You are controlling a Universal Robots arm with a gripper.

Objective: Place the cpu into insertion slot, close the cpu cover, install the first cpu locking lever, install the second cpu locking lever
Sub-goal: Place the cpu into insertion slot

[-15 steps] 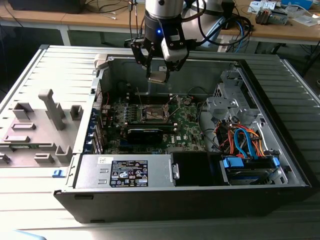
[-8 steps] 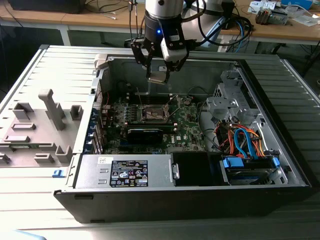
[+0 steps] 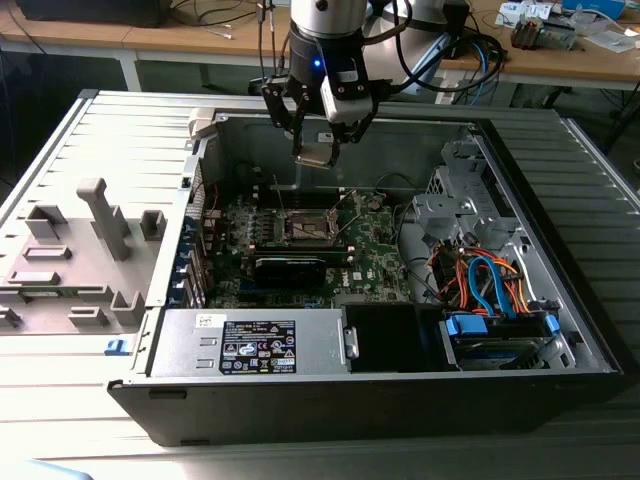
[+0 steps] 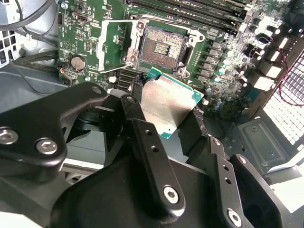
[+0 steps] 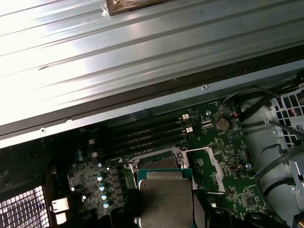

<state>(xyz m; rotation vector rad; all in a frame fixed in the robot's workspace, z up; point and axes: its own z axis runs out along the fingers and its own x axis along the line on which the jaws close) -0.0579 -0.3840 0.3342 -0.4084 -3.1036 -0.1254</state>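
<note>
Pincer [image 3: 318, 150] hangs above the open PC case [image 3: 400, 385], fingers [image 4: 135, 118] clamped on the cpu [image 3: 316, 154] at two opposite edges. Cpu is up in the air, well clear of the board [image 3: 375, 255], slightly tilted. Its silvery face and green rim are plain in both wrist views [image 4: 168, 107] [image 5: 164, 199].

Insertion slot [image 3: 303, 226] sits on the green board, below the cpu. In the second wrist view the slot [image 4: 164, 47] is bare, w/ its dark centre and contacts exposed. Cpu cover [image 4: 111, 45] is flipped open, just beside the slot on one side. In the first wrist view the cpu overlaps the near part of the slot [image 5: 156, 165].

Case lies on its side on a grey ribbed bench [image 3: 60, 400]. A grey plastic fixture [image 3: 90, 240] stands at the exterior view's left.
</note>
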